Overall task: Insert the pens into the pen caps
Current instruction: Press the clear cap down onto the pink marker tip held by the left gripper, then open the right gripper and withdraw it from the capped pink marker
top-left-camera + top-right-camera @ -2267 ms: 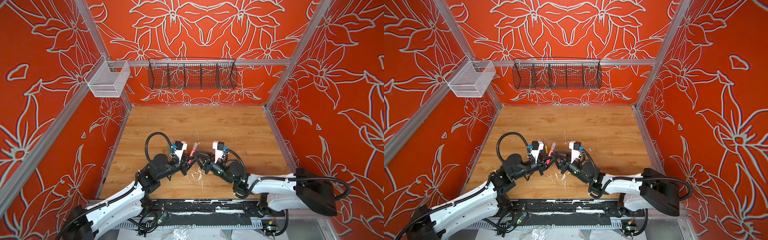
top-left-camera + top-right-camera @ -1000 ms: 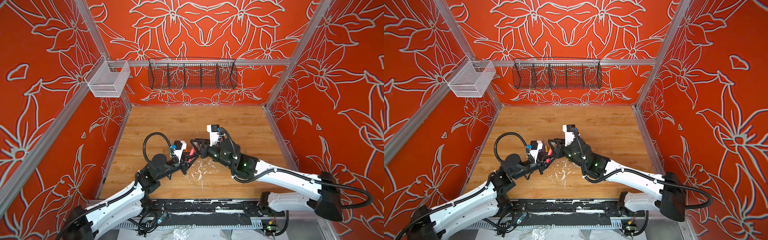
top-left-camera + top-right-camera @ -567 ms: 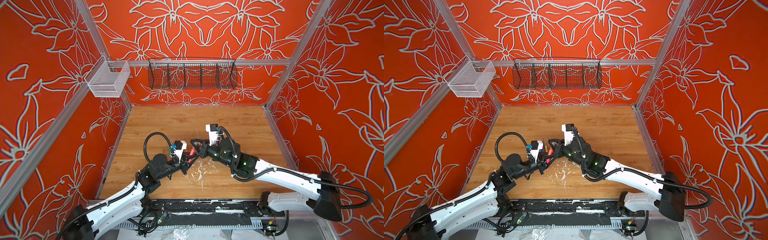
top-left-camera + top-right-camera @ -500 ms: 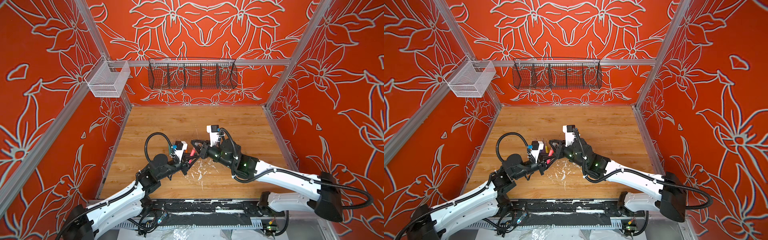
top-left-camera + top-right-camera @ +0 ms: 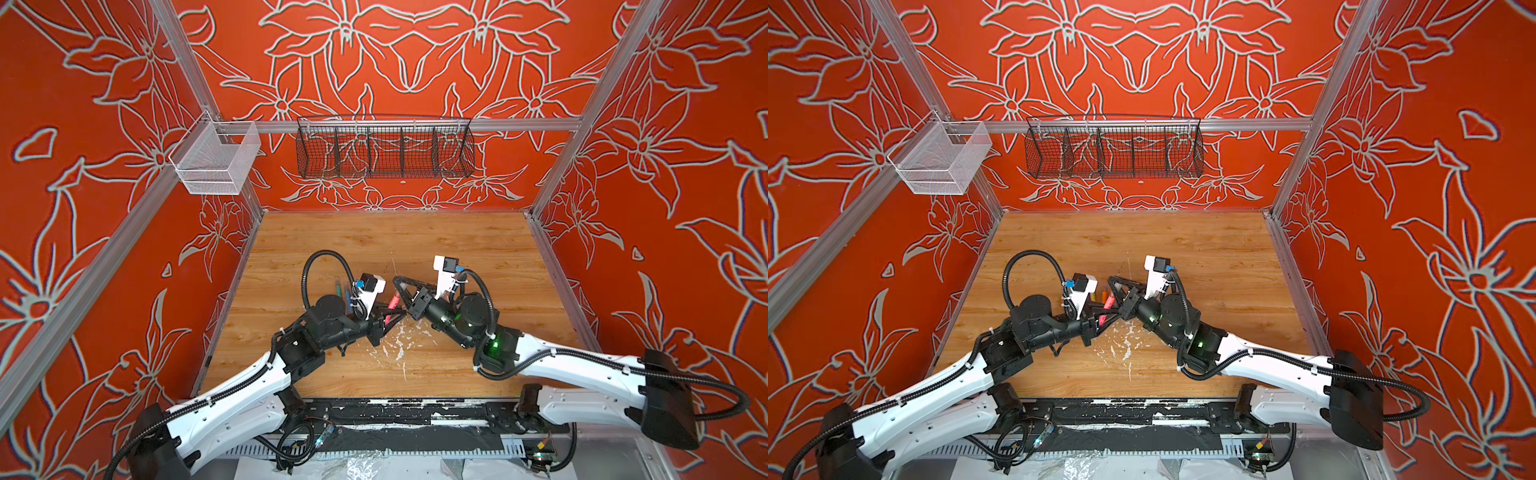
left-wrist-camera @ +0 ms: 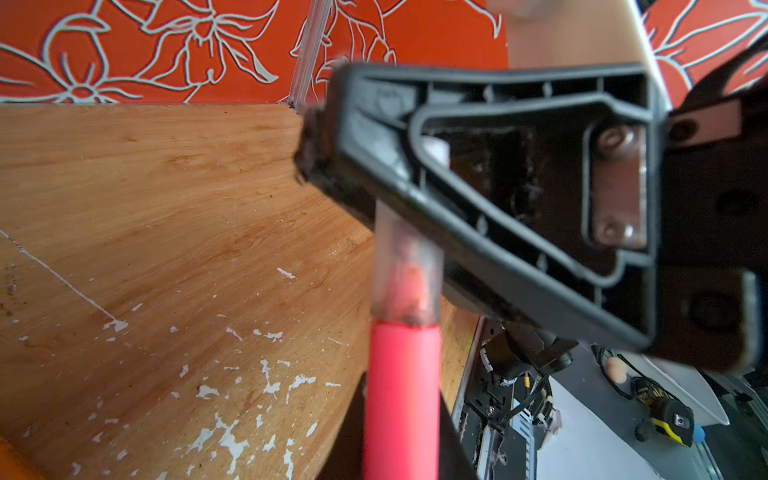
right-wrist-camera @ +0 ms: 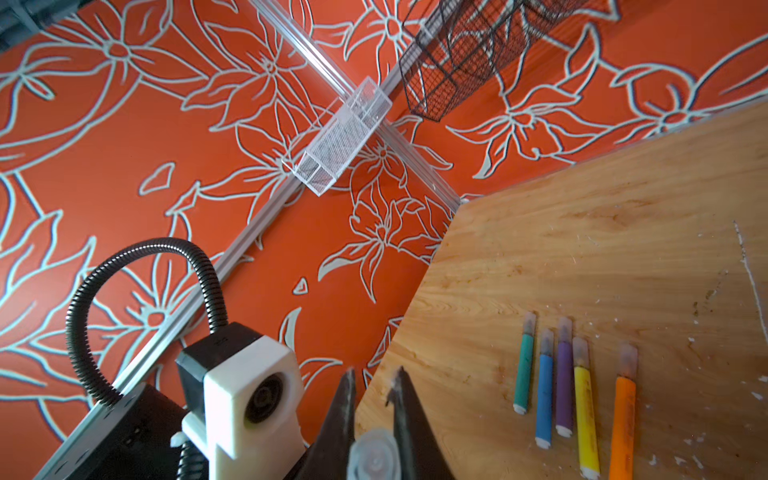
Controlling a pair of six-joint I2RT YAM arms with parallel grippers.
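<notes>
In both top views my left gripper [image 5: 390,315] is shut on the lower part of a pink pen [image 5: 393,302] that points away from the front edge. A clear pen cap [image 6: 405,274] sits over the pen's tip [image 6: 401,395]. My right gripper [image 7: 374,372] is shut on that cap [image 7: 374,457] and meets the left one above the middle of the table [image 5: 1109,286]. In the right wrist view, green [image 7: 523,365], blue [image 7: 543,386], purple [image 7: 564,374], yellow [image 7: 585,403] and orange [image 7: 622,415] pens lie side by side on the wood, each with a cap on.
White flecks [image 5: 397,340] are scattered on the wood just in front of the grippers. A black wire basket [image 5: 384,147] hangs on the back wall and a white mesh basket [image 5: 216,160] on the left rail. The left wrist camera [image 7: 249,403] sits close beside my right fingers.
The right arm has swung from the middle up to the far end of the pink pen. Over the last second it has only shifted slightly. The left gripper has moved the pen a little to the right.
</notes>
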